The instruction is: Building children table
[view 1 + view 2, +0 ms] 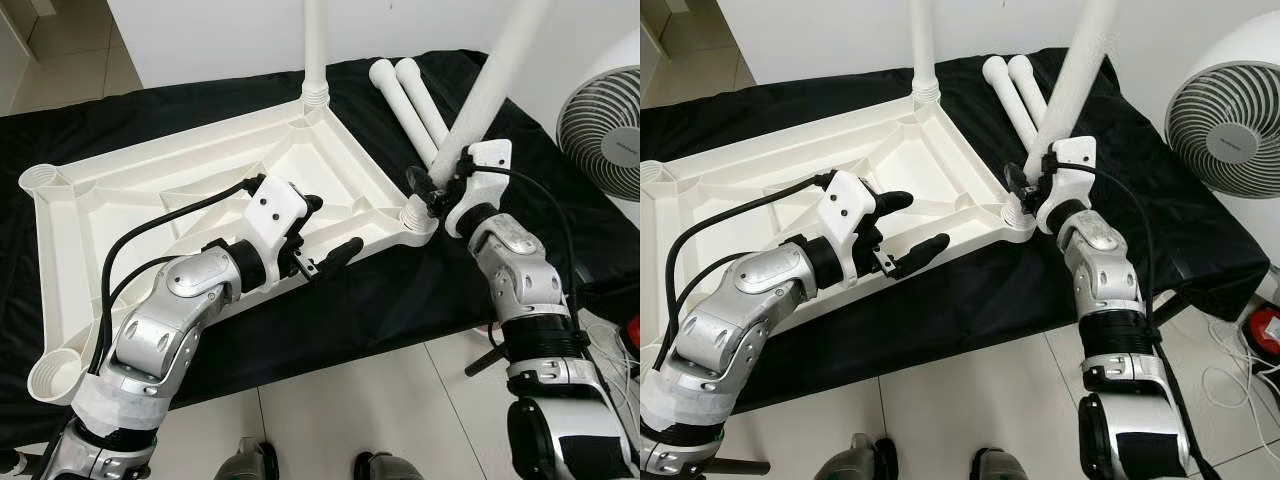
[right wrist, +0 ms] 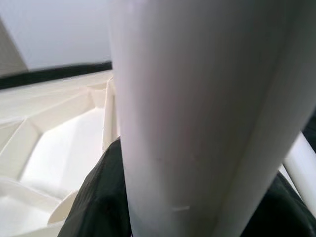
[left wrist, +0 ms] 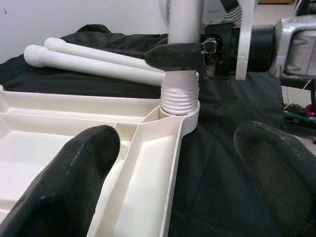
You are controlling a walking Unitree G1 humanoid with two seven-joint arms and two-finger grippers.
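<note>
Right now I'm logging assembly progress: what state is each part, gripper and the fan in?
Tabletop: upside down on the black cloth.
Far leg: upright in its corner socket.
Near leg: seated in the corner socket, leaning, gripped.
Two spare legs: lying loose on the cloth.
Left corner sockets: empty.
Left gripper: open, over the tabletop's edge.
Right gripper: shut on the near leg.
Fan: cannot tell if running.

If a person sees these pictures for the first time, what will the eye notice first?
Probably the white tabletop, lying upside down on the black cloth. At its near right corner the right gripper clamps a leaning leg in its socket. The left gripper hovers open above the tabletop's near edge.
</note>
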